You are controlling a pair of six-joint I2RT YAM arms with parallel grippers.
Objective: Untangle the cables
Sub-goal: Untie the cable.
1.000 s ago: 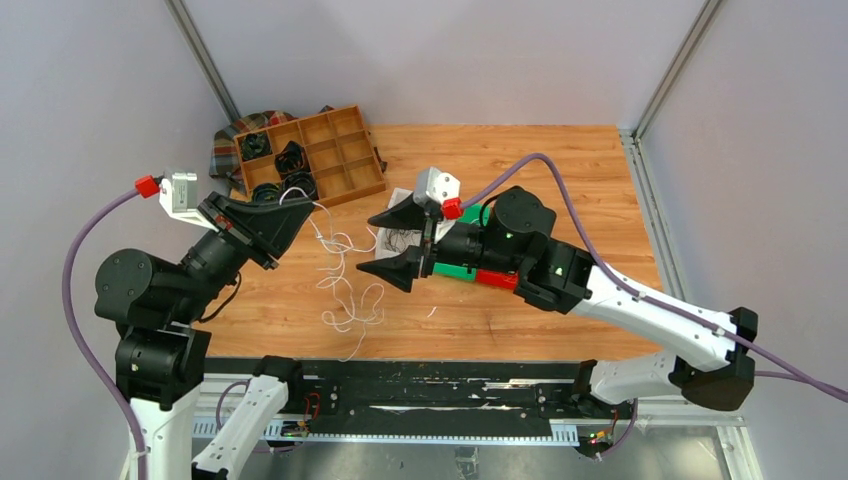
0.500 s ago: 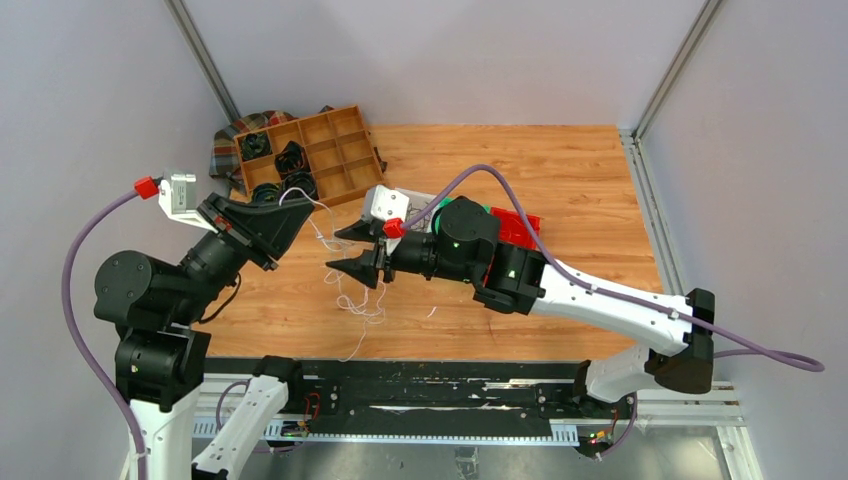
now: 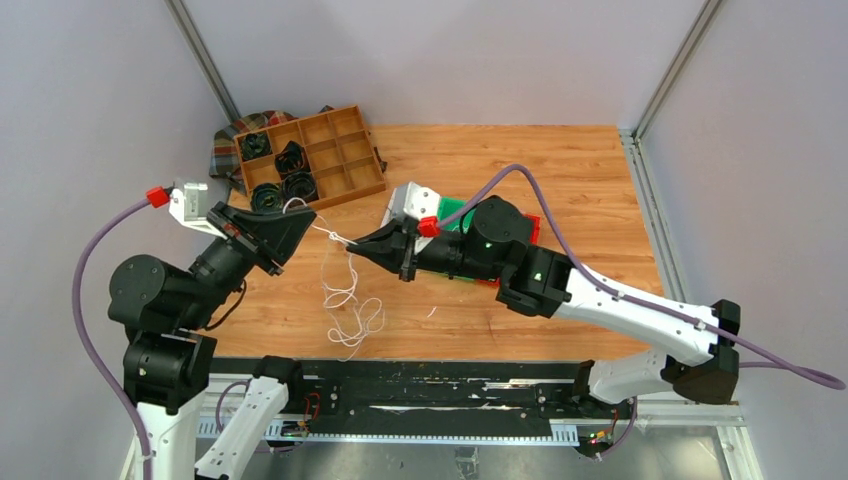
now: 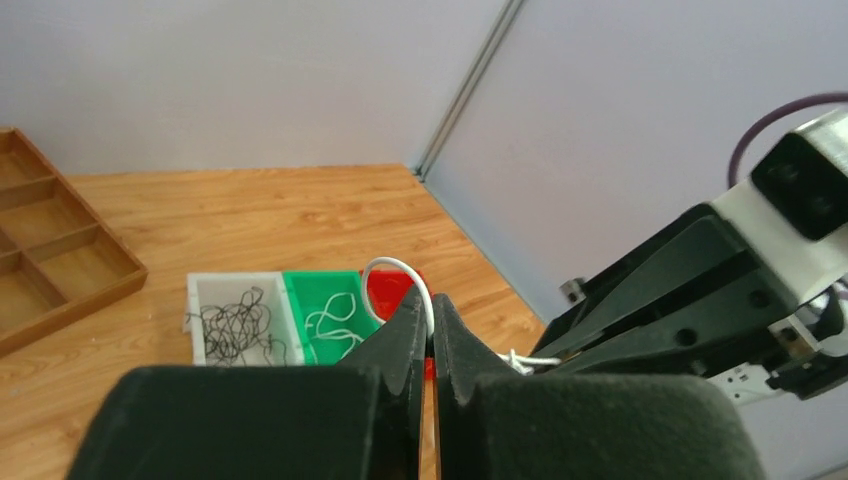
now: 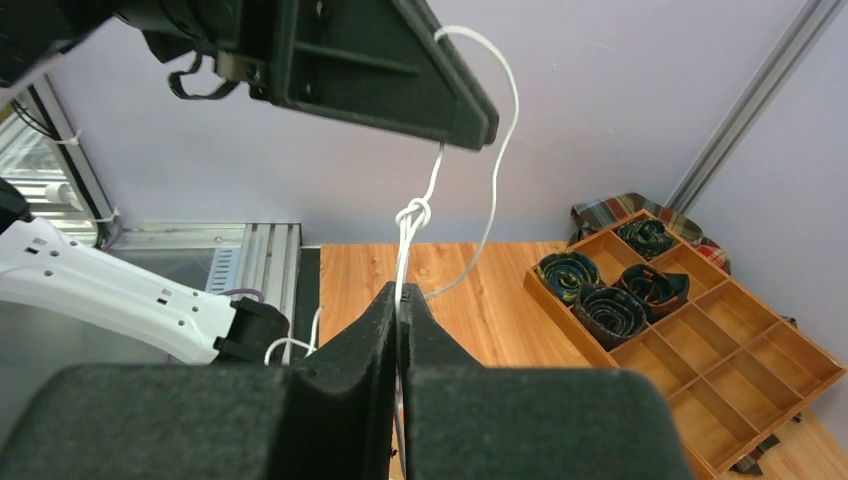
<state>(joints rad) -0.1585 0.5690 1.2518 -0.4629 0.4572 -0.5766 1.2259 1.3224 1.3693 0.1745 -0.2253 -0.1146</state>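
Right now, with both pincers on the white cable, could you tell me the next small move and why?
I would probably open the left pincer and let go, while the right one keeps hold by the knot. Both pincers are shut on the white cable, with the knot on the short stretch between them, so pulling apart would likely tighten it.

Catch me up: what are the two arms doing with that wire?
They are mid-untangle. The left gripper and the right gripper are each shut on the same white cable, holding a short span of it in the air between them. The right wrist view shows a knot in that span, just above the right gripper's fingers. The rest of the cable hangs in loose loops down to the table. The knot is not undone yet.
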